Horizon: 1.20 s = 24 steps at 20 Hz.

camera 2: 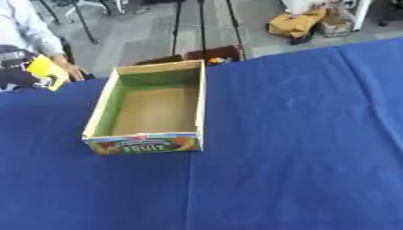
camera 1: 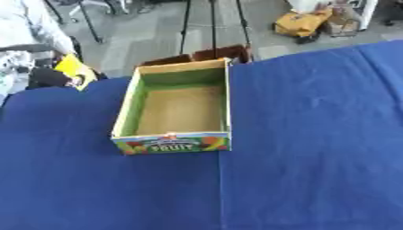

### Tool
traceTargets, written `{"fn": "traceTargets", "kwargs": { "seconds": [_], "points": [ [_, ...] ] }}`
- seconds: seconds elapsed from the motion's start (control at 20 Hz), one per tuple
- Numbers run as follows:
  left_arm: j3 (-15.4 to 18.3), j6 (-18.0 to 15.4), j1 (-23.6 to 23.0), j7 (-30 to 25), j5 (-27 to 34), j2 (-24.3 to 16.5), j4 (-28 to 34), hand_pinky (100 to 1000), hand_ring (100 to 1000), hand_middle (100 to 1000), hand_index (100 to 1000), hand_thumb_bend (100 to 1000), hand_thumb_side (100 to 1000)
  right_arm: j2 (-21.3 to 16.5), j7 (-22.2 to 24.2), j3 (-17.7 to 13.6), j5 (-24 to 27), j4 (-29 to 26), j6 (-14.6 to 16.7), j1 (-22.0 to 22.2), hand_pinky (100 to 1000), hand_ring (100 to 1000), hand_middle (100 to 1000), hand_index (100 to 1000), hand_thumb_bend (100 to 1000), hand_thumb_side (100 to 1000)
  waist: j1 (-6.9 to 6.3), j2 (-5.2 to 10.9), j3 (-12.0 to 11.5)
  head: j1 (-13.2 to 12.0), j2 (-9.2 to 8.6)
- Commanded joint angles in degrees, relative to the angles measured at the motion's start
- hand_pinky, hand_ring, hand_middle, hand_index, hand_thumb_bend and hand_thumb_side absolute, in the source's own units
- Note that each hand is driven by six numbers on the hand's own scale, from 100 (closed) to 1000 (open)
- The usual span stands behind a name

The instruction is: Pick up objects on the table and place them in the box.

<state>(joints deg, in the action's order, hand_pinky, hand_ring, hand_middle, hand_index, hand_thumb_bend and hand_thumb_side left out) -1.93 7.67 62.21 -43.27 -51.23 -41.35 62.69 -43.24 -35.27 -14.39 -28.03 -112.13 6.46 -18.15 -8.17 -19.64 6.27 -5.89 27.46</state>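
Note:
An open cardboard box point(camera 1: 172, 144) with green inner walls and a "FRUIT" label on its front stands on the blue tablecloth point(camera 1: 315, 134), left of centre. Its brown floor is bare; nothing lies inside it. No loose objects show on the cloth. Only my left hand appears in the views.
A brown crate point(camera 1: 206, 55) sits just behind the box at the table's far edge, with something orange in it point(camera 2: 212, 60). A yellow item point(camera 1: 74, 68) is in my left hand off the far left corner. Beyond the table are grey floor, stand legs and a yellow bag point(camera 1: 301, 23).

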Motion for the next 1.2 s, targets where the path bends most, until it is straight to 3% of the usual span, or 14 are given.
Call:
{"fn": "traceTargets", "kwargs": {
  "seconds": [0.05, 0.3, 0.5, 1.2],
  "points": [
    [-1.11, -0.82, 1.8, -0.75, 0.78, -1.97, 5.12, 372, 609, 560, 679, 100, 600, -0.86, 0.08, -0.06, 0.64, -1.38, -0.21, -0.37, 599, 572, 589, 654, 100, 640, 0.45, 2.55, -0.03, 0.28, 0.85],
    [-3.68, -1.69, 2.48, -1.96, 1.94, 0.5, 10.23, 377, 615, 566, 680, 100, 597, -0.47, 0.51, 0.47, 0.95, -1.57, -0.18, -0.78, 599, 572, 590, 654, 100, 638, 0.6, 3.31, 0.46, 0.27, 0.87],
    [-5.42, -2.06, 3.34, -2.91, 1.84, 3.23, 10.88, 381, 621, 572, 679, 100, 600, -0.16, 0.73, 0.71, 1.08, -1.77, -0.15, -1.08, 599, 573, 590, 654, 100, 637, 0.6, 3.72, 0.76, -0.03, 0.73],
    [-9.22, -3.6, 3.77, -3.05, -3.08, 12.5, 1.71, 405, 632, 578, 678, 100, 625, 0.79, 0.95, 1.44, 1.69, -2.46, 0.14, -2.76, 597, 574, 592, 652, 100, 637, 0.62, 3.8, 2.4, -1.0, 0.3]
  ]
}}
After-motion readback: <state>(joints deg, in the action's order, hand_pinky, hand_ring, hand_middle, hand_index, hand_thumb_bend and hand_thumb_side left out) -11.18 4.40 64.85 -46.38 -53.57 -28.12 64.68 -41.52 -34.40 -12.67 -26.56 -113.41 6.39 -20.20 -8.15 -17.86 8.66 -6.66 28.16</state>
